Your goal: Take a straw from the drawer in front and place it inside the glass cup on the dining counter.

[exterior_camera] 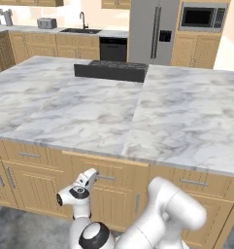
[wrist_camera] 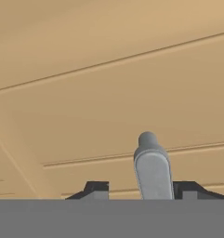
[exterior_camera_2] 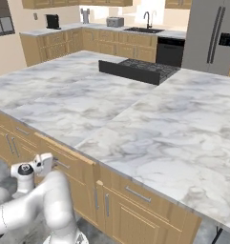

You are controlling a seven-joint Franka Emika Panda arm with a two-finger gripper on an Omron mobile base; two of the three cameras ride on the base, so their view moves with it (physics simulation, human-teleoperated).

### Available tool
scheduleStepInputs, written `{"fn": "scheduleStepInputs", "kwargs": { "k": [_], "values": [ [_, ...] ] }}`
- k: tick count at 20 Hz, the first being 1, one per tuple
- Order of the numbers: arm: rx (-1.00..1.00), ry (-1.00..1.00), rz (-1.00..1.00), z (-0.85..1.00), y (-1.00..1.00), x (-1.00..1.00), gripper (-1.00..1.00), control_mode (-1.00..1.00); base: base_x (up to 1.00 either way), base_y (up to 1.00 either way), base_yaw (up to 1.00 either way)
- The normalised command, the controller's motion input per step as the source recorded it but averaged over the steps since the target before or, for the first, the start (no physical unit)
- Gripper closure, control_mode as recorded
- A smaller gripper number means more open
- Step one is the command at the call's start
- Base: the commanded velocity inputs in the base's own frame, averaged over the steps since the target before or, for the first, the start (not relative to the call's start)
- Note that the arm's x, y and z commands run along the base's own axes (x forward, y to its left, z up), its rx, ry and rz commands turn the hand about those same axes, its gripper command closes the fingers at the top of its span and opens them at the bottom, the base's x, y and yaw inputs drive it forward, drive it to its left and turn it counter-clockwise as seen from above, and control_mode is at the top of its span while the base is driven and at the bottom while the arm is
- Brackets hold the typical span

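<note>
The drawer point(exterior_camera: 106, 172) front hides whatever lies inside. In the hand view its handle point(wrist_camera: 152, 169) is cut off at the bottom, and the gripper point(wrist_camera: 140, 189) fingertips point(wrist_camera: 95, 189) barely rise into view, so how the jaws stand cannot be told. The worktop point(exterior_camera: 186, 121) runs past the right edge in both base views

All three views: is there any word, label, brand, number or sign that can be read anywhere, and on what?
None can be read.
The microwave has a control panel at its right side, too small and blurred to show any characters.
The refrigerator carries a dark dispenser panel with no legible marking.
The drawer front, its silver bar handle and the dining counter bear no text.
</note>
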Motion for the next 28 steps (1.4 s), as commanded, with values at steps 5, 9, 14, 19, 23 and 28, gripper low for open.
{"fn": "scheduleStepInputs", "kwargs": {
  "k": [5, 9, 14, 19, 23, 28],
  "values": [
    [0.0, 0.0, 0.0, -0.73, 0.44, -0.83, 1.0, -1.0, 0.0, 0.0, 0.0],
    [0.0, 0.0, 0.0, -0.7, 0.47, -0.83, 1.0, -1.0, 0.0, 0.0, 0.0],
    [0.0, 0.0, 0.0, -0.64, 0.47, -0.83, 1.0, -1.0, 0.0, 0.0, 0.0],
    [0.0, 0.0, 0.0, -0.62, 0.45, -0.81, 1.0, -1.0, 0.0, 0.0, 0.0],
    [0.0, 0.0, 0.0, -0.61, 0.5, -0.82, 1.0, -1.0, 0.0, 0.0, 0.0],
    [0.0, 0.0, 0.0, -0.6, 0.49, -0.8, 1.0, -1.0, 0.0, 0.0, 0.0]
  ]
}}
